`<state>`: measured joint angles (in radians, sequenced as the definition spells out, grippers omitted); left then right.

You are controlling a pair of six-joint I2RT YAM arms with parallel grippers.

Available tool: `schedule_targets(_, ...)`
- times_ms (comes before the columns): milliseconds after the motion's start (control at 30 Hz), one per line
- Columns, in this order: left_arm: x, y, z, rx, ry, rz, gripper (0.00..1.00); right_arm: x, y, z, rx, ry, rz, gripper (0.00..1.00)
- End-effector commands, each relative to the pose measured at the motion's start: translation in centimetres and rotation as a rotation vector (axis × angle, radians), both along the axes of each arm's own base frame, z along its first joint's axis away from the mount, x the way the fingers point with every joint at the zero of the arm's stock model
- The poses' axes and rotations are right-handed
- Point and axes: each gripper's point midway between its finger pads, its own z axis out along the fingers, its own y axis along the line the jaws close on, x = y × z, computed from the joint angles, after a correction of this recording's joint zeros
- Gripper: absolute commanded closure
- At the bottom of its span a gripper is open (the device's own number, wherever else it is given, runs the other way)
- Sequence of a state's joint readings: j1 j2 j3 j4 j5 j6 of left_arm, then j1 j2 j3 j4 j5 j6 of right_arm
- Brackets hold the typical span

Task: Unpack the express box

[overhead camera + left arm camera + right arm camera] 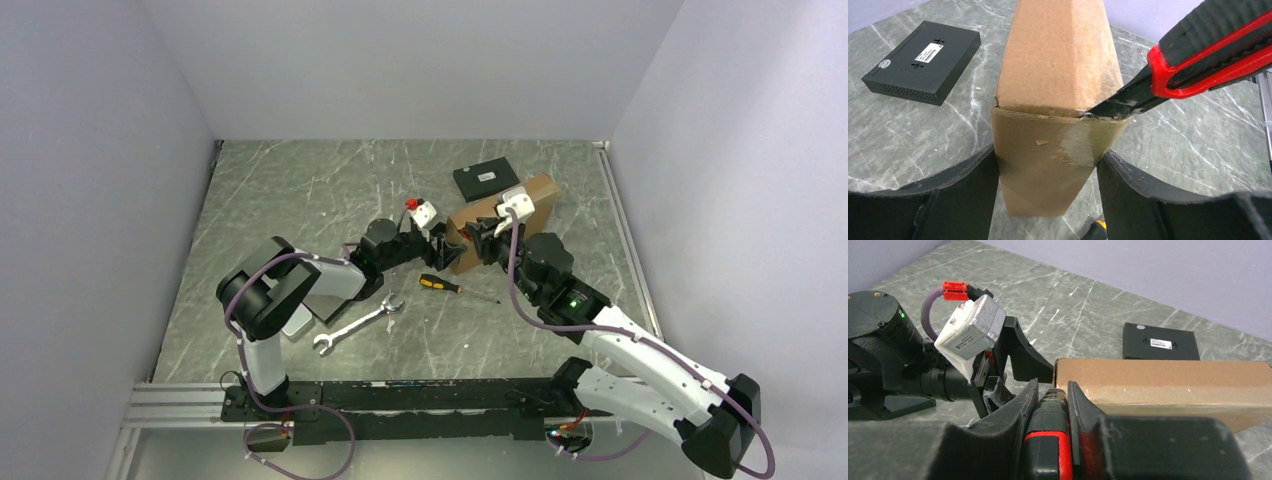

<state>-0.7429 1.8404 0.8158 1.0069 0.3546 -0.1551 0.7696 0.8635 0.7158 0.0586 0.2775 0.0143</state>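
Note:
The express box (505, 215), plain brown cardboard, stands on its long edge right of the table's middle. My left gripper (445, 245) clamps the box's near end (1058, 65), with a black finger pressed on each side and its fingertips (983, 165) on the cardboard. A red and black utility knife (1198, 55) comes in from the right, its blade tip at the taped seam on the box's end. My right gripper (1050, 390) is shut on that knife's handle (1048, 440), just in front of the box (1158, 380).
A small black flat box with a label (486, 178) lies behind the express box. A screwdriver with an orange and black handle (440, 284) and a silver wrench (355, 327) lie near the arms. A dark slab (325, 305) sits under the left arm. Walls enclose the table.

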Motion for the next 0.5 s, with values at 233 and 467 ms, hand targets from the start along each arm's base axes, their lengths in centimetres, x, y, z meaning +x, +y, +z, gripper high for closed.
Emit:
schedule_targets(233, 0.7, 0.7, 2.1, -0.018, -0.052, 0.040, 0.69, -0.4, -0.9, -3.1, -0.024, 0.002, -0.006, 1.00)
schedule_targets(467, 0.6, 0.5, 1.9, -0.017, -0.050, 0.034, 0.70, -0.1, -1.2, 0.3, 0.004, -0.052, -0.026, 1.00)
